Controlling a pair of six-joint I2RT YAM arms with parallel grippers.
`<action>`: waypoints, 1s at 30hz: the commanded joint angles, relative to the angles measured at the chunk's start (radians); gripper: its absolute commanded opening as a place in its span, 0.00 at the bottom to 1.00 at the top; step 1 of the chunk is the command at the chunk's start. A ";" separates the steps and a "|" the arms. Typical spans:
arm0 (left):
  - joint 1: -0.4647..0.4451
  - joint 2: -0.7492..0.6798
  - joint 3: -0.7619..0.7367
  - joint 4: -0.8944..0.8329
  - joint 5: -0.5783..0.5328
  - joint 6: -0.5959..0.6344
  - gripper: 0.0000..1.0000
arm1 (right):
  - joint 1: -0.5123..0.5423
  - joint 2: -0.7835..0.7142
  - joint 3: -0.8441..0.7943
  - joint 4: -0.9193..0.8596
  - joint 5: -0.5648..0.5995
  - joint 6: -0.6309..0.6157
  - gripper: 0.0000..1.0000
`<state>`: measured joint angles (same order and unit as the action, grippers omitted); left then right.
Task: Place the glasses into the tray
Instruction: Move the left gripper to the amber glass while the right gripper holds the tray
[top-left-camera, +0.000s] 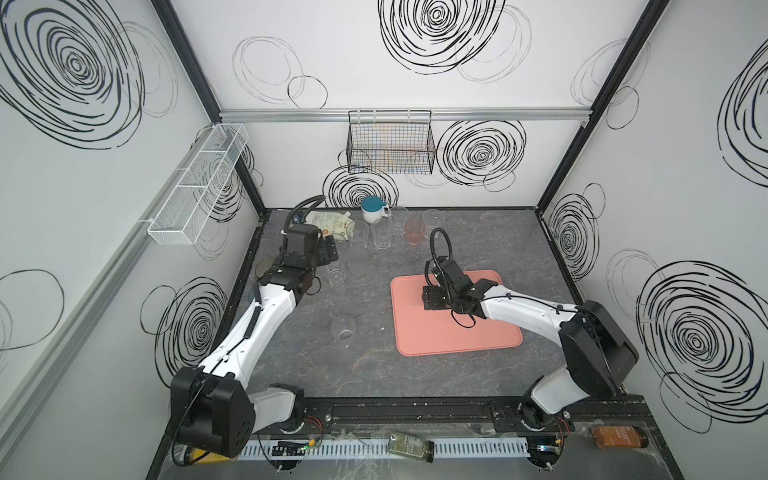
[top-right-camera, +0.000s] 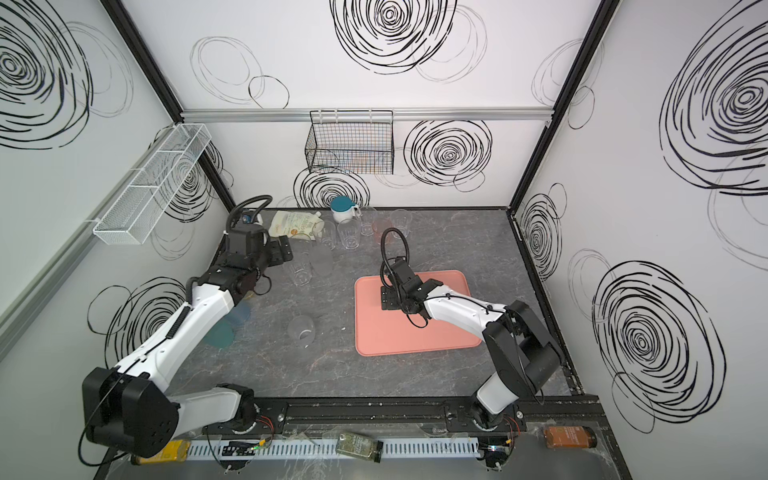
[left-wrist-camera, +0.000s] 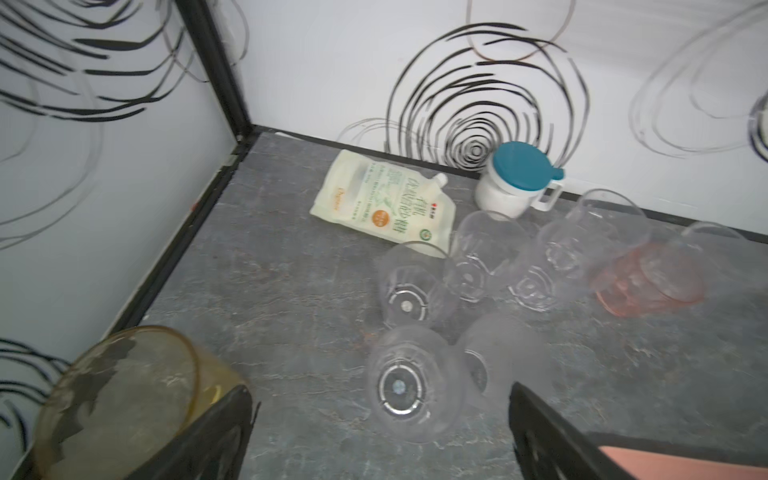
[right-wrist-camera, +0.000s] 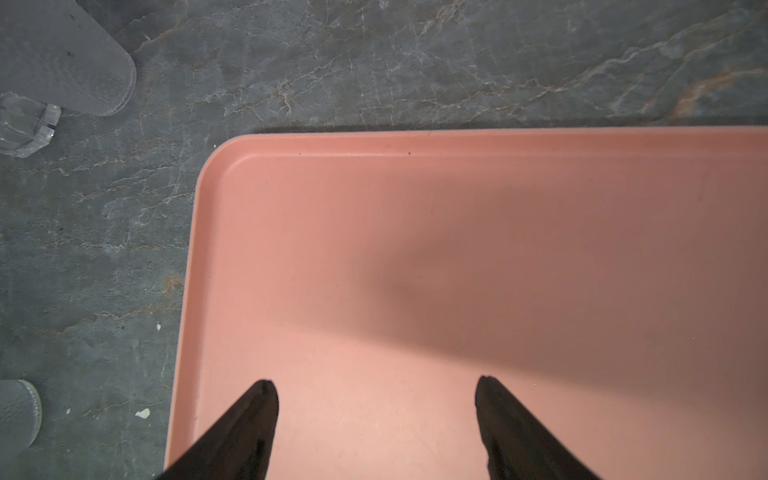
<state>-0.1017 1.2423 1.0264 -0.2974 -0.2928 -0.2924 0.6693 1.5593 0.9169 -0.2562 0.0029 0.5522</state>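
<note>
Your biggest thing, the flat salmon-pink rectangular tray (top-left-camera: 457, 336) with its low rim, holds nothing: every one of the see-through handleless glasses (top-left-camera: 382, 237) is outside it. Most stand crowded together beyond the tray's far-left corner, with a pink tumbler (top-left-camera: 414, 232) among them just past the tray's far edge. One lone clear tumbler (top-left-camera: 344, 328) sits apart, off the tray's left edge. The right gripper (right-wrist-camera: 375, 380) hangs over the tray's far-left part with its jaws spread and nothing between them. The left gripper (top-left-camera: 328, 251) is out at the crowd, well left of the tray, jaws fully spread and empty. In its wrist view a clear faceted tumbler (left-wrist-camera: 401, 386) lines up between the fingers, with an amber tumbler (left-wrist-camera: 120, 399) beside it on the side away from the tray. Expect these to be light, stiff and slick-walled, probably brittle if knocked over. Take one across its side wall a little below the rim and squeeze gently. Mind the neighbours, which stand so close that a spread finger is likely to nudge one over.
</note>
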 joint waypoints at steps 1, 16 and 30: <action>0.095 -0.037 0.003 -0.048 0.039 0.040 0.97 | 0.006 -0.018 -0.006 0.011 -0.003 -0.014 0.79; 0.193 0.144 0.069 -0.118 0.139 0.171 0.64 | 0.006 -0.030 -0.001 0.028 -0.082 -0.024 0.79; 0.226 0.069 0.011 -0.109 0.012 0.128 0.63 | 0.006 0.031 -0.001 0.066 -0.118 -0.035 0.79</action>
<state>0.1013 1.3491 1.0546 -0.4145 -0.2325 -0.1543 0.6693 1.5703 0.9169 -0.2050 -0.1101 0.5228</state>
